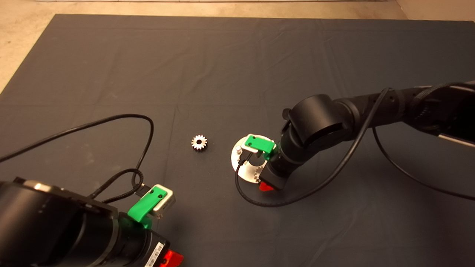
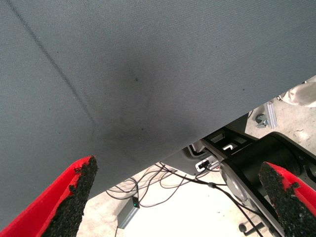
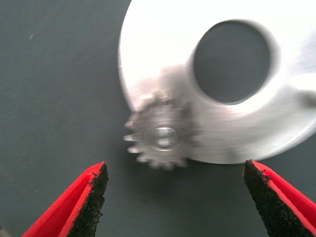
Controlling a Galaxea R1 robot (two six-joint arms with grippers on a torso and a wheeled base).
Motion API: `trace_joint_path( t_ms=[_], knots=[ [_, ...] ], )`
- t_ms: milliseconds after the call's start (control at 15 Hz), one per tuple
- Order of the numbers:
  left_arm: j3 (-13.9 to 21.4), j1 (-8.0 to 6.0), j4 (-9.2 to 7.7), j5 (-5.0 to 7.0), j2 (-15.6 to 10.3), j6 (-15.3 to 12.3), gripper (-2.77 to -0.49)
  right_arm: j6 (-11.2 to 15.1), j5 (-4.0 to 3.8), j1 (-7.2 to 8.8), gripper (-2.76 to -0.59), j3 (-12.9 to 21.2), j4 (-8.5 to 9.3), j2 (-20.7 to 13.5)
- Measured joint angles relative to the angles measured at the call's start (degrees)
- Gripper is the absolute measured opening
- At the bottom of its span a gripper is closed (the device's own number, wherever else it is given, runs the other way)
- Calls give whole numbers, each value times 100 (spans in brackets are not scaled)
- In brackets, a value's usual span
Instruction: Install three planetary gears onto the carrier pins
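Hovering my right gripper, fingers spread, over a planetary gear seemingly seated on carrier disc; left gripper parked, fingers apart too.

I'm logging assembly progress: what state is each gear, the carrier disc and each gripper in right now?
Gear on the disc: seated on a pin at the disc's rim, free of the fingers.
Loose gear: flat on the mat, beside the disc, not installed.
Carrier disc: flat on the mat, one bare pin showing.
Right gripper: open, above the seated gear.
Left gripper: open, empty, parked at the mat's near edge.
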Motion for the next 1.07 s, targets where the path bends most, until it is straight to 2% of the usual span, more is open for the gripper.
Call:
trace_joint_path(
  t_ms=[200, 267, 333, 800, 1067],
  knots=[
    [0, 0, 2, 0, 15, -21, -90, 33, 4, 713, -134, 48, 2, -221],
    [0, 0, 2, 0, 12, -21, -90, 37, 11, 859, -134, 54, 5, -342],
    [0, 0, 0, 0, 12, -21, -90, 37, 13, 914, -134, 59, 7, -489],
    [0, 0, 0, 1, 157, -21, -90, 34, 0, 966, -133, 59, 13, -1752],
    [0, 0, 0, -3, 255, -21, -90, 33, -2, 958, -133, -141, 34, -2096]
  ],
)
